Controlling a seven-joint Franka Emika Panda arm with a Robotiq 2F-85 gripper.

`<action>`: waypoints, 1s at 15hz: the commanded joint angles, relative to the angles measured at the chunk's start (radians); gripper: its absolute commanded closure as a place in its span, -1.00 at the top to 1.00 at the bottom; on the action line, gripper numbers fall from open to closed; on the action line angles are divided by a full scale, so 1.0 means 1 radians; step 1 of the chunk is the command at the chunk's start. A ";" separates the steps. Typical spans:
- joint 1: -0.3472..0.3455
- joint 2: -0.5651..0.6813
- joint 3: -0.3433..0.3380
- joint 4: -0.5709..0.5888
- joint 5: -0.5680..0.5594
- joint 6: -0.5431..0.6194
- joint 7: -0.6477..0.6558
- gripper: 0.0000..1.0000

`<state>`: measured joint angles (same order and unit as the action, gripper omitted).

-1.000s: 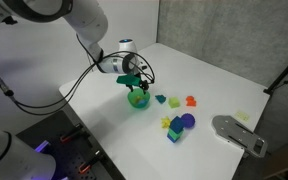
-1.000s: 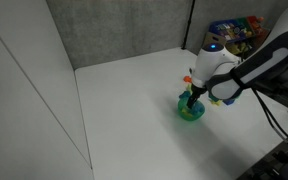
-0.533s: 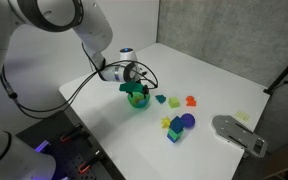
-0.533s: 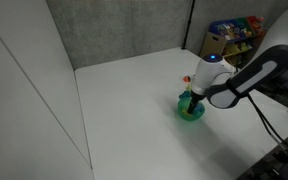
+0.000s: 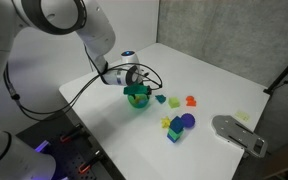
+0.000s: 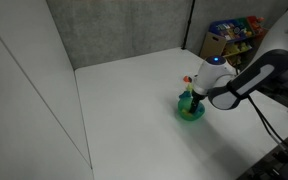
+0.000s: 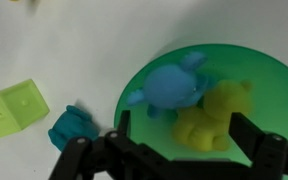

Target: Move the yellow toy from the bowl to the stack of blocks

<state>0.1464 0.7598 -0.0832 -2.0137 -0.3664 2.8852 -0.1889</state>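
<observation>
bowl (image 7: pixel 269 85): smooth, plastic-looking | yellow toy (image 7: pixel 216 118): matt plastic | table (image 7: pixel 64 45): smooth, matt | fingers (image 7: pixel 84 160): matt, hard-looking

Green bowl (image 7: pixel 256 68) holds a yellow toy (image 7: pixel 217 116) (and a blue toy (image 7: pixel 176 86)).

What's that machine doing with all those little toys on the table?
A white robot arm holds its gripper over a small round bright green plastic bowl. In the bowl lie a tiny yellow toy and a blue toy. The black fingers stand open on either side of the yellow toy, not yet closed on it. The stack of blocks, a blue cube with green and blue pieces, sits apart from the bowl on the white table.
</observation>
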 commanded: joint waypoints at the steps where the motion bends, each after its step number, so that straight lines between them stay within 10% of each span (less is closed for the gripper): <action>1: -0.027 0.016 0.004 0.012 -0.012 0.029 -0.041 1.00; 11: -0.047 0.021 0.002 -0.015 -0.011 0.046 -0.054 1.00; 15: -0.029 0.016 -0.018 -0.019 -0.013 0.031 -0.037 0.12</action>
<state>0.1116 0.7830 -0.0858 -2.0207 -0.3664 2.9116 -0.2204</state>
